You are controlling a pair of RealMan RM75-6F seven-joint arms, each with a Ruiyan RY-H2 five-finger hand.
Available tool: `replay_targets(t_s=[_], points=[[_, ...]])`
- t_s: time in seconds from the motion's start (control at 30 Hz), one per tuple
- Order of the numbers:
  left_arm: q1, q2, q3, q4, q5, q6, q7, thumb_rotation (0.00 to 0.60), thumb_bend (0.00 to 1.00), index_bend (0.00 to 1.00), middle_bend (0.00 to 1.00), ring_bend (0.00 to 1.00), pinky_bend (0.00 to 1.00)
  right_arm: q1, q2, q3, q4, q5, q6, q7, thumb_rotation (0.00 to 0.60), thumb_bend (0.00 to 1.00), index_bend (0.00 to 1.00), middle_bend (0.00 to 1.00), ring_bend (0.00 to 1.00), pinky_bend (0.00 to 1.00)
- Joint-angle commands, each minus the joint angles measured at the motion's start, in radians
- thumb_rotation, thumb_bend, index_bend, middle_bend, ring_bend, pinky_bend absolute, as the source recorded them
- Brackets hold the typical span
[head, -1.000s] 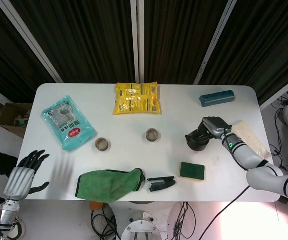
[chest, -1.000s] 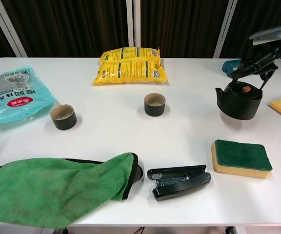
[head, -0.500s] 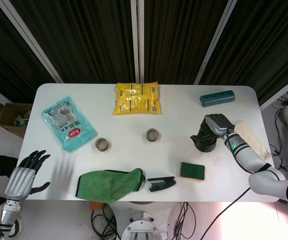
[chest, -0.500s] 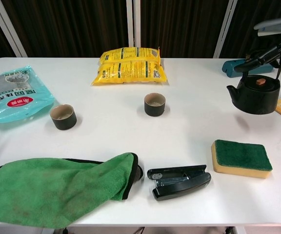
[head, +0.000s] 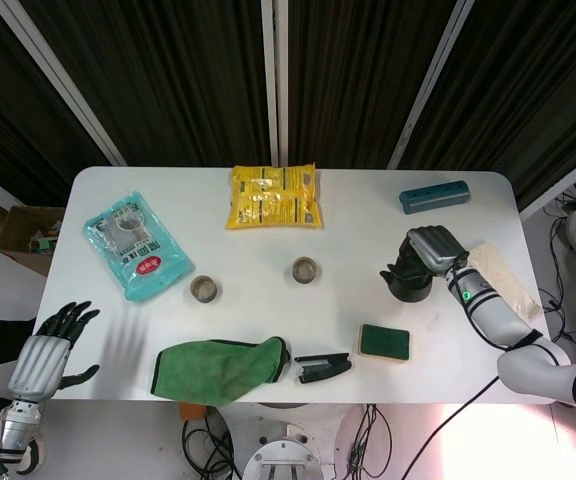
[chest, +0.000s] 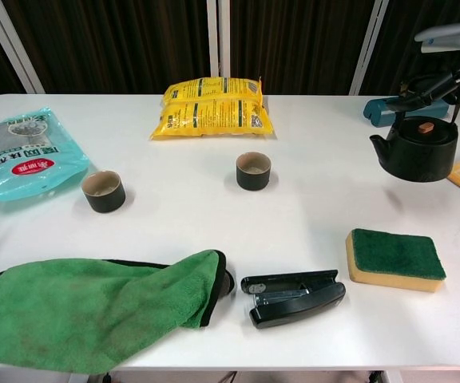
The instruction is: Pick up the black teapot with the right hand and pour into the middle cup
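The right hand is gripping the black teapot by its top handle, fingers curled over the handle with the pot hanging just below them, clear of the table judging by the shadow underneath it. The spout is pointing away from the fingers toward the middle cup, which is standing well apart on that side, with a second cup farther off beyond it. The left hand is hanging off the table edge with its fingers spread, holding nothing.

To carry this step well, I'd say the hand should be keeping the pot level while travelling, bringing the spout just above the cup's rim before tilting, and tilting slowly so the swinging handle is not letting the pot lurch. The sponge and stapler are lying nearer the robot than the fingers, out of the likely path.

Compared with a second ago, the teapot is sitting higher and a little farther to the right, having already been off the table then
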Motion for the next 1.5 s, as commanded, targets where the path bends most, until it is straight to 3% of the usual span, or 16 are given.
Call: replay_targets(t_s=[0.03, 0.4, 0.87, 1.17, 1.5], points=[[0.0, -0.001, 0.001, 0.002, 0.0, -0.001, -0.001, 0.6, 0.13, 0.17, 0.09, 0.07, 0.22, -0.004, -0.001, 0.003, 0.0, -0.007, 0.002, 0.005, 0.429, 0.31, 1.0, 1.0, 0.97, 0.75], [-0.001, -0.004, 0.001, 0.003, 0.002, -0.001, 0.0, 0.6, 0.13, 0.17, 0.09, 0.07, 0.22, -0.017, 0.007, 0.014, -0.001, -0.028, 0.006, 0.024, 0.503, 0.33, 1.0, 1.0, 0.98, 0.75], [0.0, -0.002, 0.0, 0.003, 0.0, 0.0, -0.002, 0.6, 0.13, 0.17, 0.09, 0.07, 0.22, -0.035, -0.018, 0.035, 0.019, -0.086, 0.049, 0.067, 0.505, 0.36, 1.0, 1.0, 0.98, 0.76], [-0.002, 0.0, 0.0, 0.003, -0.005, -0.007, -0.002, 0.6, 0.13, 0.17, 0.09, 0.07, 0.22, -0.014, -0.1, 0.052, 0.118, -0.182, 0.1, 0.091, 0.53, 0.37, 1.0, 1.0, 0.98, 0.77], [-0.003, 0.004, -0.005, -0.002, -0.019, -0.015, 0.001, 0.6, 0.13, 0.17, 0.09, 0.07, 0.22, 0.041, -0.214, 0.054, 0.298, -0.314, 0.119, 0.244, 0.567, 0.36, 1.0, 1.0, 0.98, 0.77]])
